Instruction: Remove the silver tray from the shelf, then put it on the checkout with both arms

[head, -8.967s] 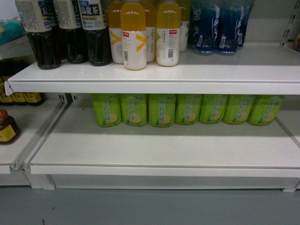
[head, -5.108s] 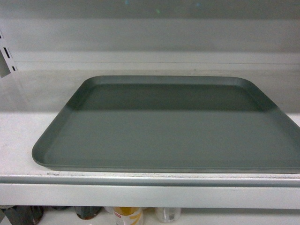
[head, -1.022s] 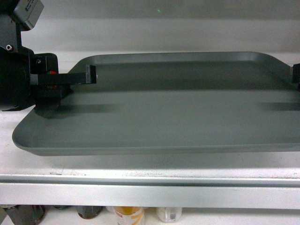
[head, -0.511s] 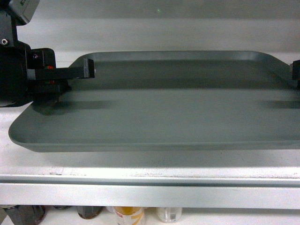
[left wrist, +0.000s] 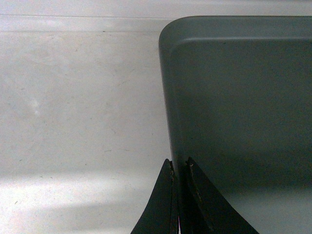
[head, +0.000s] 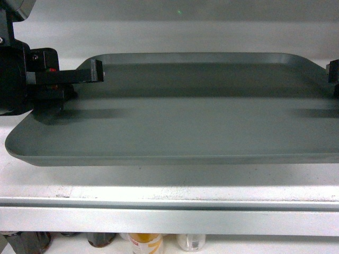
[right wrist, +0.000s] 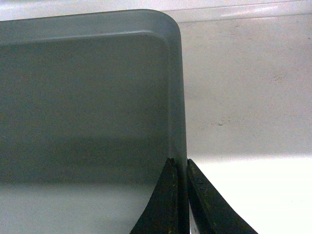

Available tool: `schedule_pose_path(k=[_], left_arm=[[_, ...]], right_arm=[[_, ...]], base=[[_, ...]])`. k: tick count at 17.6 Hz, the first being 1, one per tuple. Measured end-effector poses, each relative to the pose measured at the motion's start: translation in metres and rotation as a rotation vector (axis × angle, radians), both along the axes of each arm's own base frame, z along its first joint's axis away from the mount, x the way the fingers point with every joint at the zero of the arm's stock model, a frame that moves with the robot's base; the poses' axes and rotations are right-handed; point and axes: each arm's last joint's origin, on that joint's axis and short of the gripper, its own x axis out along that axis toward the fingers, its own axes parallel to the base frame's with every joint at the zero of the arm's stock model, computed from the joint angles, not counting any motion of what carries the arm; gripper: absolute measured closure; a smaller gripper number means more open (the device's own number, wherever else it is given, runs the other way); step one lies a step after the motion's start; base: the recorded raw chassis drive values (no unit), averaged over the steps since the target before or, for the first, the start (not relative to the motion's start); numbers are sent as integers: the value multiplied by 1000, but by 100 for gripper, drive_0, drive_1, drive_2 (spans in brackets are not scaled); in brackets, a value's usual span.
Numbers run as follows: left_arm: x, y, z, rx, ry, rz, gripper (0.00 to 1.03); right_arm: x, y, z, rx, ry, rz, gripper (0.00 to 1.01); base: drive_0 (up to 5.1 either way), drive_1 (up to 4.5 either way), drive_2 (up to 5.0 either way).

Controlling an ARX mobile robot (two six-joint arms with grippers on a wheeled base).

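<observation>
A: Where's the silver tray [head: 185,116]?
B: Above the shelf [head: 159,185], clear of the board w/ shadow beneath, roughly level.
A: Left gripper [left wrist: 179,168]?
B: Nearly closed, fingers [left wrist: 163,200] pinching the tray's left rim, one each side of the edge.
A: Right gripper [right wrist: 179,165]?
B: Same on the right rim, fingers [right wrist: 204,202] clamped tight on it. In head view only a bit of it shows at the far right edge.
A: Below?
B: Bottle bottoms [head: 144,242] under the shelf's front rail
</observation>
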Motion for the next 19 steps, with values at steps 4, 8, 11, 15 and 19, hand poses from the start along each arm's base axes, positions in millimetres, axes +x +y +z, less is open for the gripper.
schedule_pose_path(k=[4,8,11,15,19], left_arm=[[0,1,2,10,-10,-3,99],[0,1,2,10,-10,-3,99],[0,1,2,10,-10,-3,99],[0,1,2,10,-10,-3,99],[0,1,2,10,-10,-3,99]], right_arm=[[-1,0,1,6,-8,1,98],[-1,0,1,7,-8,1,98],[-1,0,1,6,-8,1,98],[-1,0,1,6,-8,1,98],[-1,0,1,6,-8,1,98]], base=[[0,0,0],[0,0,0],[0,0,0],[0,0,0],[0,0,0]])
